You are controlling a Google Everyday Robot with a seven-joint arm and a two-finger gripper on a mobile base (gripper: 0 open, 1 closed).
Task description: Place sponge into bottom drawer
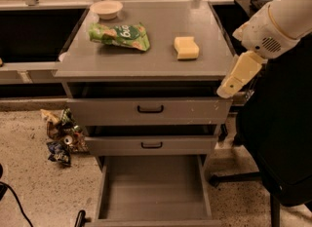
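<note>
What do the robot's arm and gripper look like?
The arm is white and rounded, with a thin yellow ring and a patch of small holes. The gripper, beside the right front corner of the cabinet, is pale yellow and tapered.

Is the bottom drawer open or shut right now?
Open: the bottom drawer is pulled out, its bare floor showing. The sponge lies on the cabinet top; the gripper hangs off its right edge.
</note>
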